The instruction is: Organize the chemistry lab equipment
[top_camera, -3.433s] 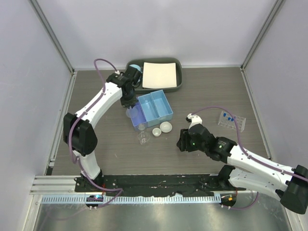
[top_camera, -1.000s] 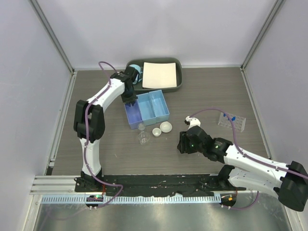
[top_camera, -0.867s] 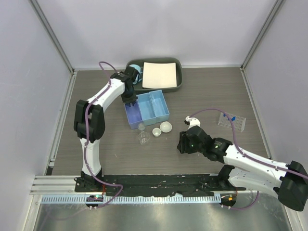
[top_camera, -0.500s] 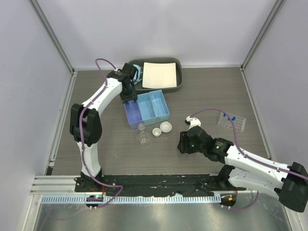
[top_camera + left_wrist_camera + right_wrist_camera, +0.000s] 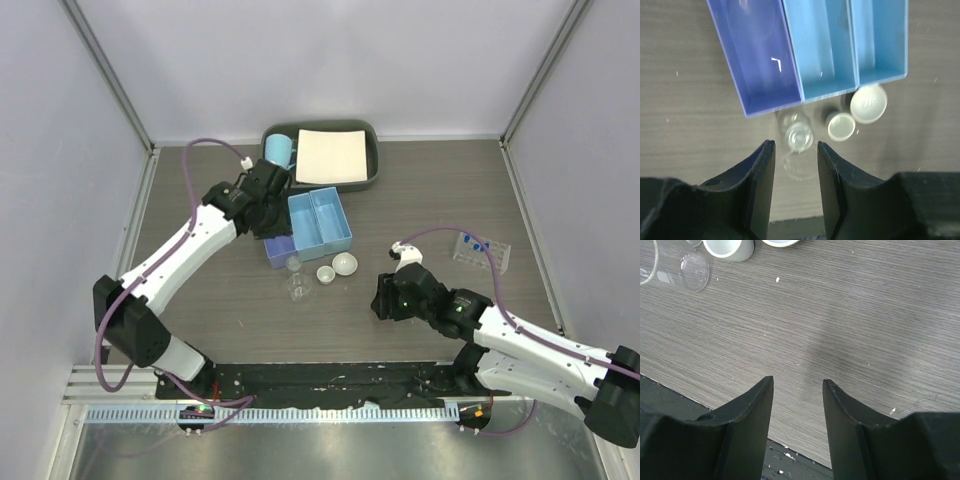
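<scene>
The left gripper [image 5: 272,222] [image 5: 795,145] hung with its jaws partly parted and nothing between them, over the near left end of the blue three-compartment box [image 5: 320,222] [image 5: 826,47]. In its wrist view, the small clear bottle [image 5: 294,265] [image 5: 799,134] stood on the table below the gap, just outside the box's near wall. A second clear piece [image 5: 298,289] [image 5: 800,167] lay just beside the bottle, too faint to identify.

The right gripper [image 5: 385,298] [image 5: 797,381] was likewise partly open and empty, over bare grey wood-grain table [image 5: 450,190].

The smaller white dish [image 5: 326,273] [image 5: 841,126] and the larger white dish [image 5: 345,263] [image 5: 868,103] sat near each other by the box's near right corner.

Well apart, by the right wall, the clear plastic tube rack [image 5: 483,252] held blue-capped tubes [image 5: 470,240].

At the back, the dark grey tray [image 5: 372,172] carried a white sheet [image 5: 332,155] and a light-blue mug [image 5: 279,150]. Plain white walls [image 5: 330,60] enclosed the table.
</scene>
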Robot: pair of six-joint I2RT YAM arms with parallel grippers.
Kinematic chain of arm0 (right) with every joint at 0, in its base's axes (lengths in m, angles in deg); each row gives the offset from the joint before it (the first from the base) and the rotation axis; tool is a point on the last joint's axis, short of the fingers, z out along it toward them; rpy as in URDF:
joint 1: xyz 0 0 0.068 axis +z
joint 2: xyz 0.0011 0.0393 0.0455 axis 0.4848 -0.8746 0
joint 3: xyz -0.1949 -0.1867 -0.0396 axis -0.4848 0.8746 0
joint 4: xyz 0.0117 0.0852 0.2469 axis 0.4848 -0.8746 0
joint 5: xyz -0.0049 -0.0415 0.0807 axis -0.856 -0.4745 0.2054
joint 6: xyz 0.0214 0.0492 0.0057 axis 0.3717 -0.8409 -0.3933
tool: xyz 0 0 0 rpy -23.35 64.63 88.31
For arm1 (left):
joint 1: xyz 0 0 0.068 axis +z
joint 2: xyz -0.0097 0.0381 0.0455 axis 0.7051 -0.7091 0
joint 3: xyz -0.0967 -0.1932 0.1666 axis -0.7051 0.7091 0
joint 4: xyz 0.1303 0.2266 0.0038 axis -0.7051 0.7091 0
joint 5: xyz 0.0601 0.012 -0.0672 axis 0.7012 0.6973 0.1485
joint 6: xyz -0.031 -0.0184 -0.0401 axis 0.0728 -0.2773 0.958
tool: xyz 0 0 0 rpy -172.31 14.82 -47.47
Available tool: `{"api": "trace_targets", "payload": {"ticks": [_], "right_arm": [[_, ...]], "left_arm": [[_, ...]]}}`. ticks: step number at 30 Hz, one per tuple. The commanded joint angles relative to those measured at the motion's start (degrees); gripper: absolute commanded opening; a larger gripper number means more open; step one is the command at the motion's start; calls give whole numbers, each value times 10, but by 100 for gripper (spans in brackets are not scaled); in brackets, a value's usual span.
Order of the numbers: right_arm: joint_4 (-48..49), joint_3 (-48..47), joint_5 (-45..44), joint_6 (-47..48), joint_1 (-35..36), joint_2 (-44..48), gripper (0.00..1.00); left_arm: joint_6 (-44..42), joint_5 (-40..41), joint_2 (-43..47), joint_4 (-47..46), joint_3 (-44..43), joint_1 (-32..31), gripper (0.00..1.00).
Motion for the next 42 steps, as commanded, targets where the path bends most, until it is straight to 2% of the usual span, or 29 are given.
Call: {"api": "trace_targets", "payload": {"ticks": [1,7,13,25,32,39,42], "right_arm": [[-5,-10,-6,-9,4,5,50],[-8,-10,-12,-22,5,-1,51],[-13,-10,-14,-28,6,4,52],[-13,-9,-18,-29,7,4,53],[-13,-8,-16,-29,8,5,53],[-12,-6,-15,-29,8,2,53],[-12,-7,-16,-31,9,2,53]], "left_arm": [[31,1,52,-32,83,-26,43],[60,25,76,-50,161,-101,43],[81,38,58,-80,215,-140,45],[98,24,48,-132,272,-148,51],[93,27,38,-143,287,-149,51],[91,27,31,-149,294,-148,46],[93,26,31,-151,300,-149,37]]}}
